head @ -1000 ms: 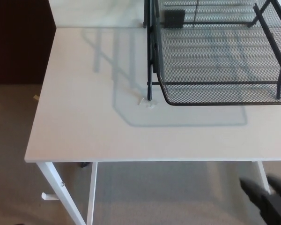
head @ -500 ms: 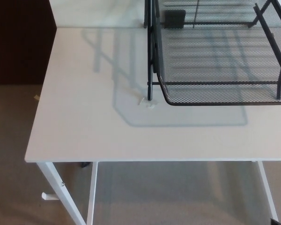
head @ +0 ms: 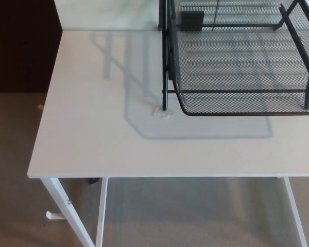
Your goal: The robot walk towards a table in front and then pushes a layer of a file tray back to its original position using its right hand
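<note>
Head view: one file tray (head: 242, 62), layer count unclear; one table (head: 92, 134).

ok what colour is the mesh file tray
Black; the wire mesh file tray shows clearly in the head view, on the white table.

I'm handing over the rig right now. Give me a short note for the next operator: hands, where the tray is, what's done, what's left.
Hands: neither shows in the head view.
Things: black mesh file tray stands on the white table, right of centre.
Done: robot is at the table; the layer is pushed back in.
Left: nothing.
</note>
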Robot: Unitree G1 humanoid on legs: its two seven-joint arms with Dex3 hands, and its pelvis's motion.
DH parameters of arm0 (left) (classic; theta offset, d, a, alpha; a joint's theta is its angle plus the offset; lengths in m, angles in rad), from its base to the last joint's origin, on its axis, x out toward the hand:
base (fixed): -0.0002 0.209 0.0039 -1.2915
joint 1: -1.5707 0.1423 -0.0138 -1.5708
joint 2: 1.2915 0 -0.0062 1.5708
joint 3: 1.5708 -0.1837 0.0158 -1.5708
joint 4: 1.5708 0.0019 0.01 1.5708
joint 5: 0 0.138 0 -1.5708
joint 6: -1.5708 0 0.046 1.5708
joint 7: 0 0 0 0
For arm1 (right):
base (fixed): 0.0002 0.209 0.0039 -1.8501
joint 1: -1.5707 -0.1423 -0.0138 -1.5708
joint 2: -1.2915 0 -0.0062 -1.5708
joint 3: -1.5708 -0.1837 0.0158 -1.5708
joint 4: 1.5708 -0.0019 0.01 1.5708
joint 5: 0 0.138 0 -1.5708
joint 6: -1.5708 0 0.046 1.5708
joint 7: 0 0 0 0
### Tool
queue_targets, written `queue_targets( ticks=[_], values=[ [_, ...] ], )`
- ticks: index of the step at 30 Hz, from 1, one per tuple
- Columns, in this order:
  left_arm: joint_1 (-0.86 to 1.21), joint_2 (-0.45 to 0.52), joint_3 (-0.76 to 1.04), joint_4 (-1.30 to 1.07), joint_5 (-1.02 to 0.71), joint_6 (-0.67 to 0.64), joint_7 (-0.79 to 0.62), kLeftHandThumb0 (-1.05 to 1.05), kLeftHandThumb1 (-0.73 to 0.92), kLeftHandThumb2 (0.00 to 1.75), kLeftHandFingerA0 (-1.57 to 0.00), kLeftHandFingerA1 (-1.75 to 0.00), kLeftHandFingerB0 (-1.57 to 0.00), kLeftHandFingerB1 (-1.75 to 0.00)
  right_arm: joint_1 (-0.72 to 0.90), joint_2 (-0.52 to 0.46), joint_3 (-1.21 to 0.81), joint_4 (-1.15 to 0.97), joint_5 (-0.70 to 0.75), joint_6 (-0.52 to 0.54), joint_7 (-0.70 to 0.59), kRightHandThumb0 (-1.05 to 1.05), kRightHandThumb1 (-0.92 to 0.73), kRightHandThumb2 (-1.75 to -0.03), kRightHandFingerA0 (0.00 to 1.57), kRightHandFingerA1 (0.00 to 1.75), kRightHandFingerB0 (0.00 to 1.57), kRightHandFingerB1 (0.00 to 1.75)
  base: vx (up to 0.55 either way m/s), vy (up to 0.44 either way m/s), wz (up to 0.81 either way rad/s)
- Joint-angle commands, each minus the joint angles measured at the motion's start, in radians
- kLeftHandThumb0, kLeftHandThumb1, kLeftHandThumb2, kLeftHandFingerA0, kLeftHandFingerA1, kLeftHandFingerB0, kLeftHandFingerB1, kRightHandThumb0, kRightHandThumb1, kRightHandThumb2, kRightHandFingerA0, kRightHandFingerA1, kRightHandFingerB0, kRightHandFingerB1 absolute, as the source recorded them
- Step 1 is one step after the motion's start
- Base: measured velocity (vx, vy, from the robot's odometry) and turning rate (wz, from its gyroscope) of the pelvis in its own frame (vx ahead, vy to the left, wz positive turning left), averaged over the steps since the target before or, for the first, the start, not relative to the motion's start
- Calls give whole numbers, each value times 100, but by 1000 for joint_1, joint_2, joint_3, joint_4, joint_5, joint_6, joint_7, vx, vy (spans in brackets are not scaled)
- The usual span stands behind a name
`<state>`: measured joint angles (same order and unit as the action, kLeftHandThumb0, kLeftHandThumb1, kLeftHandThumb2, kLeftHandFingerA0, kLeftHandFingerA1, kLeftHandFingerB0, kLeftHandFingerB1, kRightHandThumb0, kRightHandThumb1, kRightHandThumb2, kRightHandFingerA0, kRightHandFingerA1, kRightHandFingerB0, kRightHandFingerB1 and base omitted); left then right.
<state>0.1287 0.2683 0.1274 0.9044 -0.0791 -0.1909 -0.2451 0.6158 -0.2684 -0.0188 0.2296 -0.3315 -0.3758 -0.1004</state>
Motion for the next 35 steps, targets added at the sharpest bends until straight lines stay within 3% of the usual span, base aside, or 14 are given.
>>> queue_targets(
  ticks=[1,5,6,7,8,15,16,17,18,25,26,27,35],
  values=[
    [3,16,-2,-10,15,17,3,-5,44,87,-42,-61,-23,-51,-17,8,-38,41,235,18,176,-54,-48,-84,0,37,0,31,0,0,0],
    [5,17,-2,-11,15,12,0,-5,44,87,-43,-61,-23,-51,-13,9,-42,32,248,29,197,-54,-48,-84,0,35,0,30,0,0,0],
    [9,20,-8,-14,23,0,1,-5,43,87,-43,-61,-23,-51,-13,10,-44,32,248,27,197,-53,-66,-63,4,31,5,22,0,0,0],
    [3,22,-7,-16,21,8,0,-5,43,87,-43,-61,-23,-51,-19,13,-44,31,251,31,201,-53,-65,-63,4,31,5,22,0,0,0],
    [2,23,-8,-16,22,9,1,-8,60,57,-51,-47,-36,-37,-20,15,-44,25,253,40,205,-53,-48,-84,0,37,0,30,0,0,0],
    [11,21,-7,-39,15,16,-1,-8,60,57,-51,-47,-37,-38,-25,6,-41,24,255,50,227,-54,-49,-85,0,37,0,29,0,0,0],
    [14,21,-7,-43,15,17,-1,-9,59,57,-51,-47,-37,-38,-24,5,-40,21,254,54,228,-53,-67,-65,3,32,5,22,0,0,0],
    [16,21,-8,-47,17,17,1,-9,59,57,-51,-47,-37,-38,-23,5,-40,18,254,57,230,-53,-67,-65,3,32,5,22,0,0,0],
    [15,21,-7,-50,17,20,2,-9,59,57,-51,-47,-37,-38,-22,5,-37,8,250,67,230,-55,-50,-86,0,39,0,30,0,0,0],
    [16,27,-12,-58,23,25,-3,-10,60,57,-51,-45,-36,-37,-28,2,-37,13,231,65,224,-55,-50,-86,0,40,0,31,0,0,0],
    [16,27,-12,-59,23,27,-4,-11,60,57,-50,-45,-36,-37,-25,1,-36,6,231,72,227,-53,-68,-63,5,33,5,22,0,0,0],
    [16,27,-13,-58,24,27,-4,-11,59,57,-50,-45,-36,-37,-26,0,-36,5,229,76,228,-55,-50,-86,0,39,0,30,0,0,0],
    [17,27,-18,-61,37,23,3,-12,58,57,-51,-46,-37,-38,-28,-4,-36,5,223,82,229,-57,-51,-86,1,38,0,29,0,0,0]
  ],
)
